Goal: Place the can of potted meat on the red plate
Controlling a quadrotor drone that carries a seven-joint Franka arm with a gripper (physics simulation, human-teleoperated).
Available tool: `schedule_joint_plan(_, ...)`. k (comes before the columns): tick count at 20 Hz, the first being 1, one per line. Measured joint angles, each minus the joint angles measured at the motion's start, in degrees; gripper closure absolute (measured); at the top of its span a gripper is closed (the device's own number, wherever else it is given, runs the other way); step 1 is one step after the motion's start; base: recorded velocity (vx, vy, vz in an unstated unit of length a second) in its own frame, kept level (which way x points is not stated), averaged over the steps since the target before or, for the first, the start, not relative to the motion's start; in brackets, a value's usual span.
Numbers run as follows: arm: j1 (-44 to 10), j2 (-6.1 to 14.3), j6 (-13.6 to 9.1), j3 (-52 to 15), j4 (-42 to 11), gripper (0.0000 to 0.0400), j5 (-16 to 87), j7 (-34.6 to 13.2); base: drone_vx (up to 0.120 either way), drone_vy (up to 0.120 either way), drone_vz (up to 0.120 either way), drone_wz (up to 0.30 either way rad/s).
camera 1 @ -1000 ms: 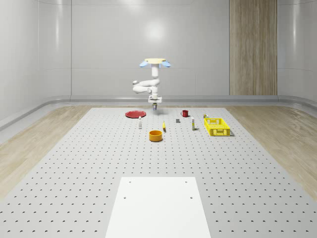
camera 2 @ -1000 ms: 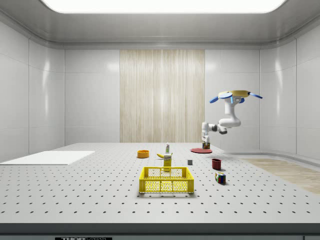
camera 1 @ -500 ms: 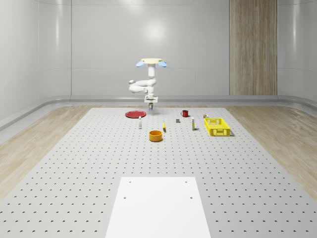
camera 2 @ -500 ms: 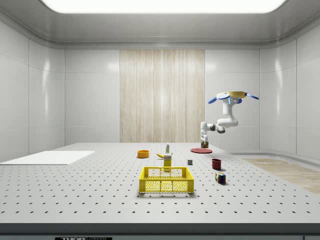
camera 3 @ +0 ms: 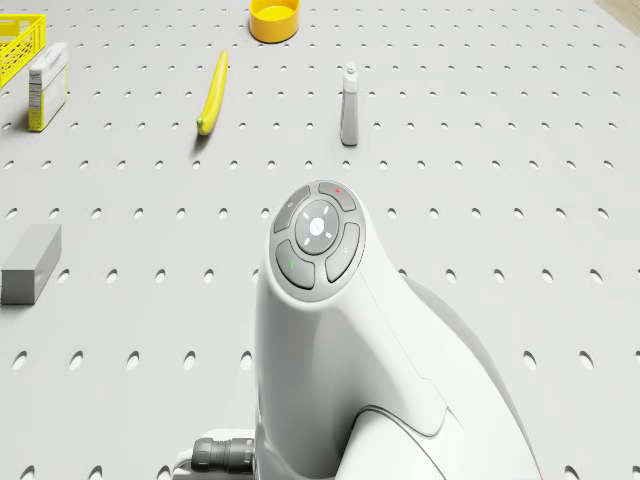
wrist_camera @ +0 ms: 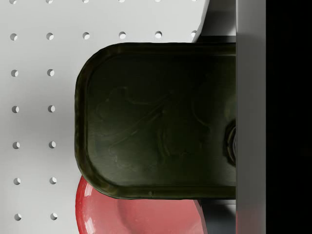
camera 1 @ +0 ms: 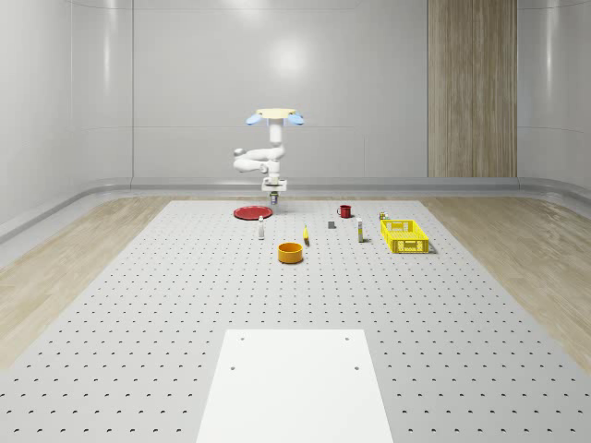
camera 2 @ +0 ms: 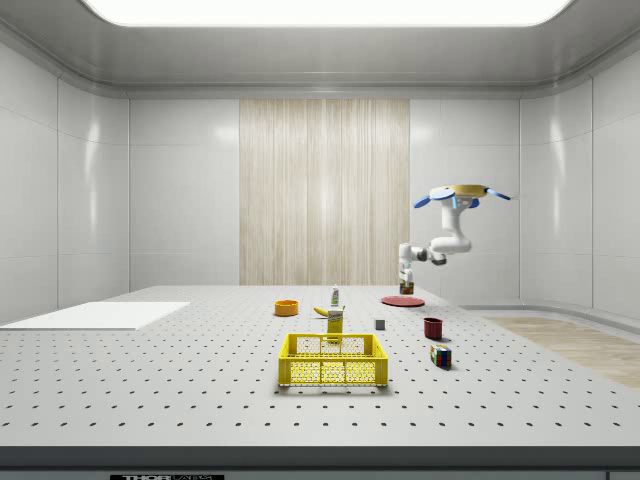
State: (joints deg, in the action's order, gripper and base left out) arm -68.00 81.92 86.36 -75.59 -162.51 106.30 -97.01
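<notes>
I see the drone (camera 1: 274,116) has drifted left over the last second; gripper (camera 1: 275,196) pinching the can of potted meat (wrist_camera: 156,119) now hovers at the red plate (camera 1: 251,213) edge. Nearly placeable.

Yellow crate (camera 1: 404,235), banana (camera 3: 211,93), orange bowl (camera 1: 291,252).

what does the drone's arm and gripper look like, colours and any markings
The arm is glossy white with rounded, bulbous links. Its wrist carries a grey round button pad with small red and green marks, and a dark ribbed cable connector sits near it. The gripper is white. The drone has a tan disc body and light blue rotors.
</notes>
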Motion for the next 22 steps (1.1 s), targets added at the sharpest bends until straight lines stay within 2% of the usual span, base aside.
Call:
schedule_joint_plan(16,-0.45,1.64,1.53,-0.25,0.09,0.0113,-0.71,-0.41,0.0,-0.12,-0.025,0.0)
schedule_joint_plan(18,-0.5,1.83,1.7,-0.27,0.1,0.0113,-0.78,-0.45,0.0,-0.12,-0.1,0.0)
schedule_joint_plan(22,-0.59,2.18,2.02,-0.32,0.11,0.0113,-0.93,-0.53,0.0,-0.12,0.0,0.0)
